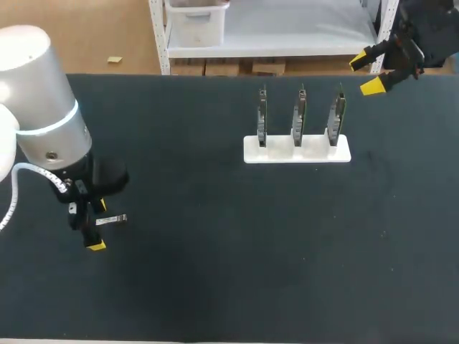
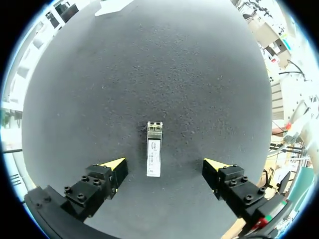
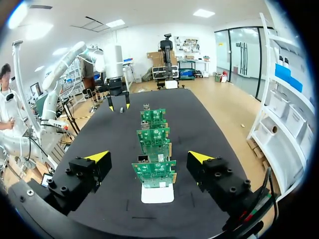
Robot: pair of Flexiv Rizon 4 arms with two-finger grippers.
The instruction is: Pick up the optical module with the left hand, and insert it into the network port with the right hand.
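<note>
L gripper (image 2: 164, 166) hung wide open, empty, over small silver metal optical module (image 2: 154, 157), which lay flat on black table mat (image 2: 164, 64) betw. its fingers, untouched. R gripper (image 1: 371, 74) was wide open, empty, behind white rack w/ three green circuit boards (image 1: 297, 150).

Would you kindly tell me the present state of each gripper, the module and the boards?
left gripper, open, fingers either side of the optical module, apart from it
optical module, lying flat on the table, not held
right gripper, open, holding nothing
circuit boards, three upright in the white holder
</note>
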